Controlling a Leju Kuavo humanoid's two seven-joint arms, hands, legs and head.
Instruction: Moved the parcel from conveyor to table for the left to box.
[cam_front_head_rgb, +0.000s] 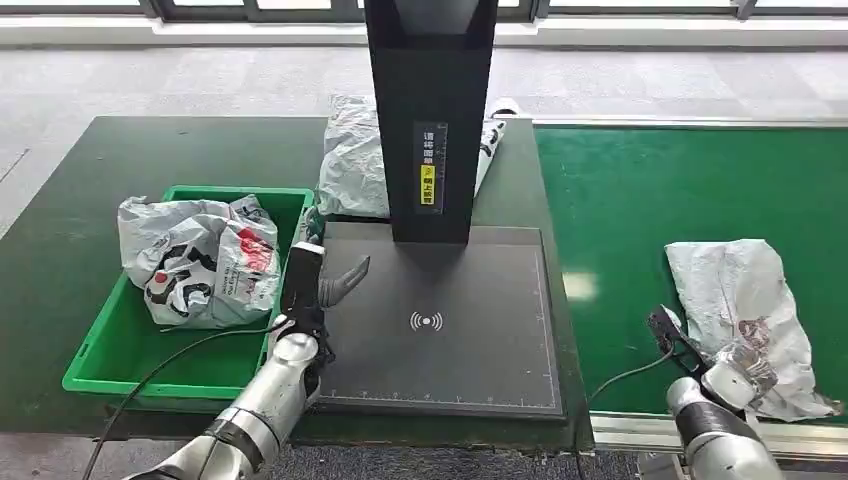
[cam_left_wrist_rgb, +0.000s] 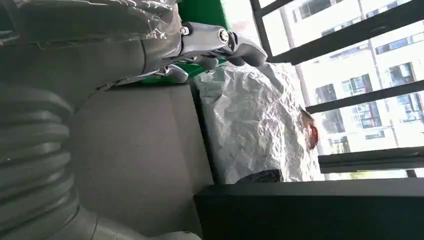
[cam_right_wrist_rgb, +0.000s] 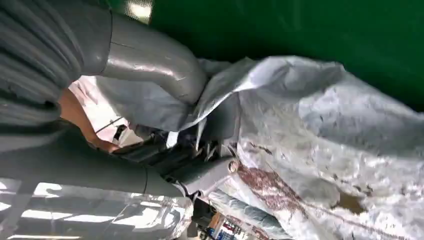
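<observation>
Grey crinkly parcel (cam_front_head_rgb: 745, 300) sits on the green conveyor (cam_front_head_rgb: 650, 190) in the head view, right hand (cam_front_head_rgb: 725, 375) on its near edge. Left hand (cam_front_head_rgb: 315, 290) hovers over the dark scanner pad (cam_front_head_rgb: 450, 330), fingers spread, holding nothing, beside the green bin (cam_front_head_rgb: 120, 350). Right wrist view: thumb and fingers (cam_right_wrist_rgb: 200, 172) pinch a fold of the parcel.
</observation>
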